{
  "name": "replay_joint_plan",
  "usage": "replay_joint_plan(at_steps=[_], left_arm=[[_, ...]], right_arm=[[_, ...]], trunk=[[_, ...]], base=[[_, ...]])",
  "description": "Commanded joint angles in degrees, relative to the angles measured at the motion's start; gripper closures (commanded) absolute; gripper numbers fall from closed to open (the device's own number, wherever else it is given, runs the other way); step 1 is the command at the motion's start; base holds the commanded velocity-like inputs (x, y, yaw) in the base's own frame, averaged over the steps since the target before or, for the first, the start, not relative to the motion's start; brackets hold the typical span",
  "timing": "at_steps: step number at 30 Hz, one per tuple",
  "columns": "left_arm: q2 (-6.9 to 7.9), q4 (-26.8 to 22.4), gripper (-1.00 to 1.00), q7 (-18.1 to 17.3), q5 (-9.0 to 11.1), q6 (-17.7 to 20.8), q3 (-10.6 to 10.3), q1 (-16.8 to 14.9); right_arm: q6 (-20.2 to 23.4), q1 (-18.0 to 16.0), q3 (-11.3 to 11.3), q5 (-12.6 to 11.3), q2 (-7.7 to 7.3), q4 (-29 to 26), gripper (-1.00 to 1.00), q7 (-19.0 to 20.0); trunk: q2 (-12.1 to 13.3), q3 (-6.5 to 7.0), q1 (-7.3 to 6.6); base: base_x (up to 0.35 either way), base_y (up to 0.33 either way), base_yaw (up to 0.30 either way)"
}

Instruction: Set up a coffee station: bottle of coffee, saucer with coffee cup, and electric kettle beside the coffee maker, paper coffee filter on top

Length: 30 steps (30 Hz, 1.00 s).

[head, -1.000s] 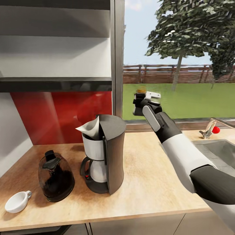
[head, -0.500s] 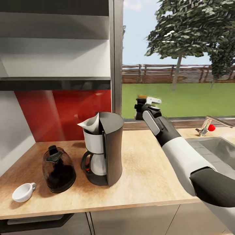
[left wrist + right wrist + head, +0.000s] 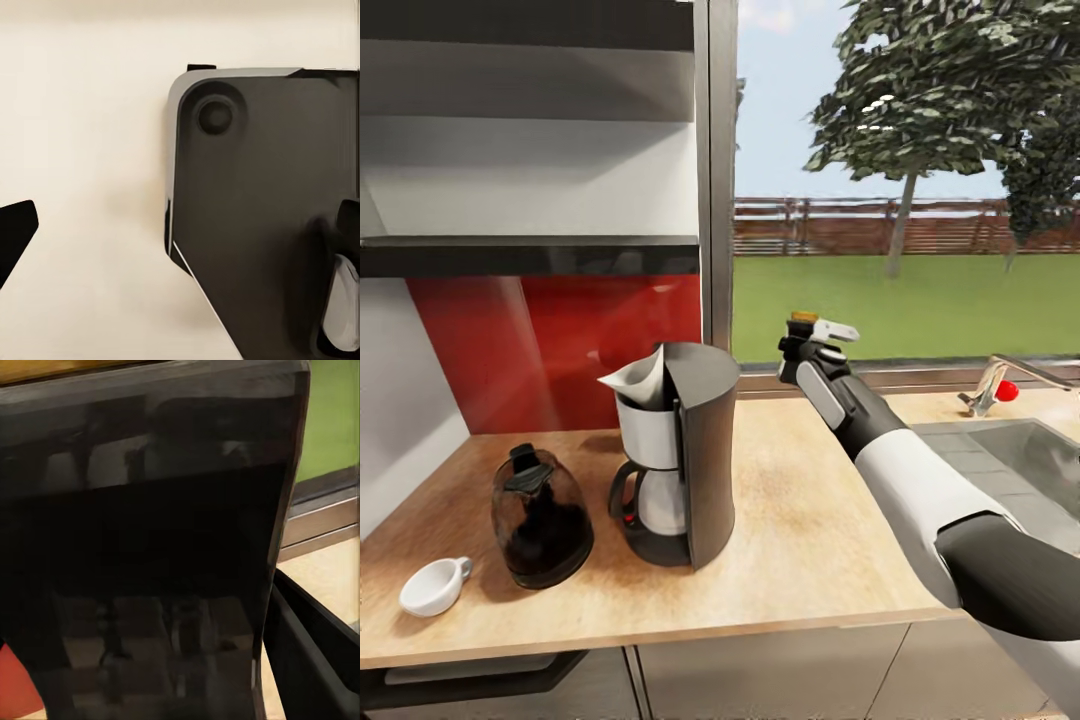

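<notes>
Bright, even daylight enters through the window (image 3: 900, 200); soft shadows fall on the table (image 3: 810, 520); wrist views are blurred.

Right arm: extended forward and up from the lower right of the head view; white forearm, dark elbow and wrist.
Right gripper (image 3: 807, 335): raised at the arm's far end, closed around the bottle of coffee (image 3: 800, 320), whose yellow-orange cap shows above the fingers.
Right wrist view: dark jar (image 3: 150, 547) close against the camera, one black finger (image 3: 315, 660) beside it.
</notes>
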Motion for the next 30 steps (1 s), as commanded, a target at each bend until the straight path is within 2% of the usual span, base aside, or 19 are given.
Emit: replay_joint_plan(at_steps=[1, 5, 17, 19, 20, 24, 30], left_arm=[[-0.14, 0.0, -1.00, 0.0, 0.5, -0.1, -0.3, 0.0], [-0.37, 0.0, -1.00, 0.0, 0.5, -0.1, -0.3, 0.0], [-0.46, -0.1, -1.00, 0.0, 0.5, -0.1, -0.3, 0.0], [-0.48, -0.1, -1.00, 0.0, 0.5, -0.1, -0.3, -0.1], [-0.49, -0.1, -1.00, 0.0, 0.5, -0.1, -0.3, 0.0], [-0.49, -0.1, -1.00, 0.0, 0.5, -0.1, -0.3, 0.0], [-0.43, -0.1, -1.00, 0.0, 0.5, -0.1, -0.3, 0.0]], right_arm=[[-0.8, 0.0, 0.2, -0.4, -0.04, 0.0, 1.00, -0.5], [-3.2, 0.0, 0.3, -0.4, -0.04, 0.0, 1.00, -0.4], [-3.8, 0.0, 0.3, -0.5, -0.04, 3.8, 1.00, -0.4], [-4.6, 0.0, 0.3, -0.4, -0.04, 6.4, 1.00, -0.4], [-6.5, 0.0, 0.3, -0.4, -0.04, 8.2, 1.00, -0.4], [-9.0, 0.0, 0.3, -0.4, -0.04, 9.6, 1.00, -0.4], [-9.8, 0.0, 0.3, -0.4, -0.04, 11.2, 1.00, -0.3]], trunk=[[-0.1, -0.13, 0.03], [-0.1, -0.13, 0.03], [-0.1, -0.13, 0.03], [-0.1, -0.13, 0.03], [-0.1, -0.13, 0.03], [-0.1, -0.13, 0.03], [-0.1, -0.13, 0.03]], base=[[-0.134, 0.000, 0.000], [-0.170, 0.000, 0.000], [-0.175, 0.000, 0.000], [-0.073, 0.000, 0.000], [-0.020, 0.000, 0.000], [-0.009, 0.000, 0.000], [-0.001, 0.000, 0.000]])
